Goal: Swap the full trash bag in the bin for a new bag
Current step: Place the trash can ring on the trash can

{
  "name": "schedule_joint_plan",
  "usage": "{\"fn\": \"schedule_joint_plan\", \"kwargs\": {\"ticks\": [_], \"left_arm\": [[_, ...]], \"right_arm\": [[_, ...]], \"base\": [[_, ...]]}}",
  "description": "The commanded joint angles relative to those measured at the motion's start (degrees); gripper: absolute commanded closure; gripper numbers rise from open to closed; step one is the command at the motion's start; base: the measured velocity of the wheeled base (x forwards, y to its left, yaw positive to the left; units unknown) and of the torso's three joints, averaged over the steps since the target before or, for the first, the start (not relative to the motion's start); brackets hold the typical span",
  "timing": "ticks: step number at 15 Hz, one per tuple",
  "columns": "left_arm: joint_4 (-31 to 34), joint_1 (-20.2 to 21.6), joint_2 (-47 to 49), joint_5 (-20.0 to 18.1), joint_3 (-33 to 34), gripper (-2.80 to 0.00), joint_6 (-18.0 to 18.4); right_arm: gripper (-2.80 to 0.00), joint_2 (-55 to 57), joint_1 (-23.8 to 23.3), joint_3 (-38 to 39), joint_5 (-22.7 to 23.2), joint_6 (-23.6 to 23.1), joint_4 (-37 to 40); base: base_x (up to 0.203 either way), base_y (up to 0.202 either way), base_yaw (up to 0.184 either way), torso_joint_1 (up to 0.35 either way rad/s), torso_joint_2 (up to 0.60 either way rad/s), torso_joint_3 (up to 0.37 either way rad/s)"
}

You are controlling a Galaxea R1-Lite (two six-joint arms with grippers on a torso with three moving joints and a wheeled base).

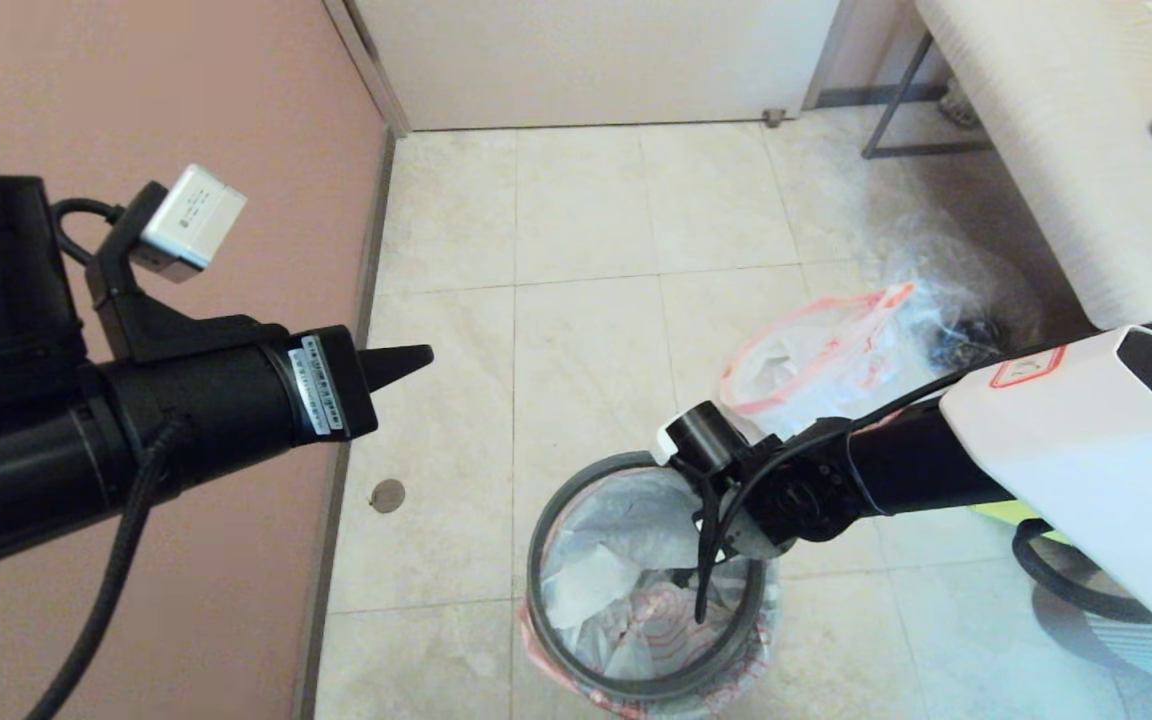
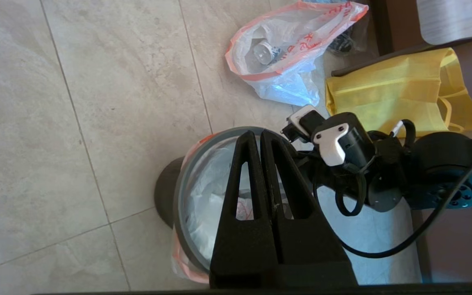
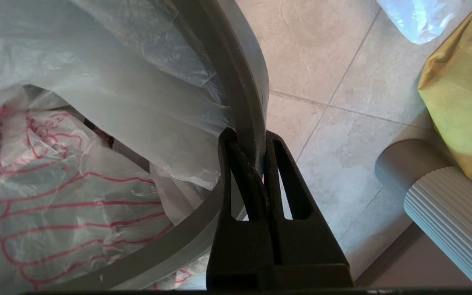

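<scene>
the right gripper [image 3: 247, 141] pinches the thin dark-grey rim ring [image 3: 236, 61] of the round black bin [image 2: 164, 196], crinkled new bag [image 1: 626, 600] (red line drawings) lining it. the lumpy full trash bag [image 1: 816, 360] lies on the tiles behind. the left gripper [image 1: 398, 364], clenched on nothing, hangs raised by the wall.

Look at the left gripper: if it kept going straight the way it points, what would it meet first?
Judging by the left wrist view, the shut left gripper points down at the bin, so it would probably meet the grey rim ring or the new bag inside; depth is unclear.
</scene>
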Motion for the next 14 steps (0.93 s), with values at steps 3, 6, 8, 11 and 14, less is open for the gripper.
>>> {"fn": "schedule_joint_plan", "kwargs": {"ticks": [3,6,8,11,14], "left_arm": [[-0.1,0.0,0.2,0.1,0.0,0.0,-0.1],[-0.1,0.0,0.3,0.1,0.0,0.0,-0.1],[-0.1,0.0,0.5,0.1,0.1,0.0,-0.2],[-0.1,0.0,0.6,0.1,0.1,0.0,-0.2],[-0.1,0.0,0.7,0.0,0.1,0.0,-0.2]], "right_arm": [[0.0,-1.1,-0.2,0.1,-0.2,0.0,0.1],[0.0,-0.2,-0.8,0.1,-0.2,0.0,-0.3],[0.0,0.8,-0.9,0.2,-0.2,0.0,-0.7],[0.0,1.4,-0.9,0.1,-0.2,-0.1,-1.6],[0.0,1.6,-0.4,0.0,-0.2,0.0,-1.6]], "base": [[0.0,0.0,0.0,0.0,0.0,0.0],[0.0,0.0,0.0,0.0,0.0,0.0],[0.0,0.0,0.0,0.0,0.0,0.0],[0.0,0.0,0.0,0.0,0.0,0.0],[0.0,0.0,0.0,0.0,0.0,0.0]]}}
